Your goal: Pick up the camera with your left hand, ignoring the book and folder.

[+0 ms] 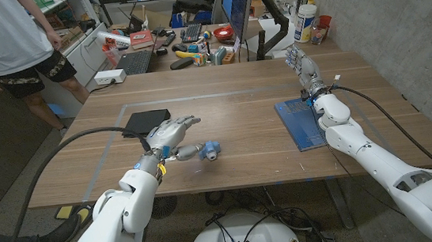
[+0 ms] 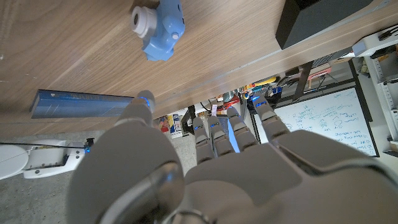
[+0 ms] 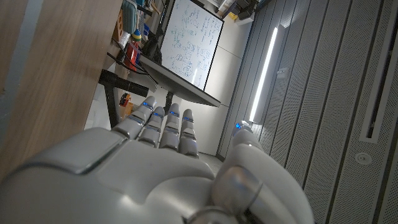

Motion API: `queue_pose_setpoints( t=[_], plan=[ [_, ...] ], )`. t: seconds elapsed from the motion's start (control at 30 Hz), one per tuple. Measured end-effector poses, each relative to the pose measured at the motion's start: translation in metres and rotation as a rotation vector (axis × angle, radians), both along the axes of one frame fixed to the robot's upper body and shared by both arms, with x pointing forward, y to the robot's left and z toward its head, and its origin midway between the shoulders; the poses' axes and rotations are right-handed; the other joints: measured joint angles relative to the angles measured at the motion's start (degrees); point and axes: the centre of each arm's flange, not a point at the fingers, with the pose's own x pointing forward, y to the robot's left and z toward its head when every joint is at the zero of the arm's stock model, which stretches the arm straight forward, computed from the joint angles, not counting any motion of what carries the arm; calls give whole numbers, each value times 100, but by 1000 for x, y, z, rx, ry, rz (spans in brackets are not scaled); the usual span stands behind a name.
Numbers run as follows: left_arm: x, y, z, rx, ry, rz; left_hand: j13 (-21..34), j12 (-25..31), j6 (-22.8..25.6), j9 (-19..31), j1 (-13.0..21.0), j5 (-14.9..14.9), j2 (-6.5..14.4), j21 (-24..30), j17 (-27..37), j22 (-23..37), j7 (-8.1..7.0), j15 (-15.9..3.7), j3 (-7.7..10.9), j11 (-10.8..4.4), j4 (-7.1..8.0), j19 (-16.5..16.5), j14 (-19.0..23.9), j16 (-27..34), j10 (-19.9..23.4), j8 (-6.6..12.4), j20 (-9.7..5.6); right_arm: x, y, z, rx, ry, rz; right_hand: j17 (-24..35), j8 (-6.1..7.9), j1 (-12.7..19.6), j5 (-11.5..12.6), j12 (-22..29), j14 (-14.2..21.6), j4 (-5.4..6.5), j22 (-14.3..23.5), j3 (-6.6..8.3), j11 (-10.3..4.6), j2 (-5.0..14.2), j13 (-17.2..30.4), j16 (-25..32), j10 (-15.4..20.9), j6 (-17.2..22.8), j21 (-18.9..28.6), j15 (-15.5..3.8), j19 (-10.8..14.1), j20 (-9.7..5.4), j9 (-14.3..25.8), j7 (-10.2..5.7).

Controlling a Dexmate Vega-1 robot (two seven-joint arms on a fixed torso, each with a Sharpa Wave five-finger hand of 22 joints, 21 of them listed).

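The wooden counter [image 1: 232, 119] has a blue book [image 1: 302, 123] on the right, no readable print on it. A black folder [image 1: 147, 121] sits left of centre. Left hand [image 1: 171, 133] is spread wide, holding nothing, just left of the little blue camera [image 1: 210, 150] near the front edge. Right hand [image 1: 304, 66] is raised behind the book, fingers straight, empty.
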Motion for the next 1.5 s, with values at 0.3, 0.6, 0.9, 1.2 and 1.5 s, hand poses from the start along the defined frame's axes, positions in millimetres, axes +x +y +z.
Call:
queue_pose_setpoints(
  t=[0.3,0.6,0.9,1.2,1.5],
  plan=[
    [6,-1,-5,11,16,1,0,0,0,0,0,0,0,0,27,0,0,0,-23,-1,-23,29,0,0,-1,0,29,-1,0,-1,3,-1,-1,0,0,0,0,0,0,-15,0,-15,0,0,0,0,0,0,-38,0,0,0,0,0],
    [13,-3,-10,15,30,-9,-1,0,1,-1,0,0,0,0,27,0,0,0,-23,-1,-22,59,0,0,0,0,59,-2,0,1,7,-5,-2,0,0,0,0,0,0,-15,0,-15,0,0,0,0,0,0,-39,0,0,0,0,0],
    [19,-6,-12,28,37,-16,-1,0,1,-1,0,22,0,0,27,-14,0,0,-23,-1,-22,59,0,0,0,0,59,-2,0,1,9,-7,-3,0,0,0,0,0,0,-15,0,-15,0,0,0,0,0,0,-38,0,0,0,0,0],
    [23,-9,-12,49,50,-23,-1,0,1,-2,30,21,-31,0,26,-13,1,0,-22,-1,-22,84,1,0,0,0,83,-2,0,1,11,-9,-2,0,0,0,0,0,0,-15,0,-15,0,0,0,0,0,0,-59,0,0,0,0,0],
    [26,-10,-12,65,71,-26,-2,0,1,-2,47,21,-14,0,26,-13,1,0,-22,0,-21,83,1,0,1,0,82,-2,0,2,16,-11,-2,0,0,0,0,0,0,-15,0,-14,0,0,0,0,0,21,-59,0,0,0,0,-21]
  ],
)
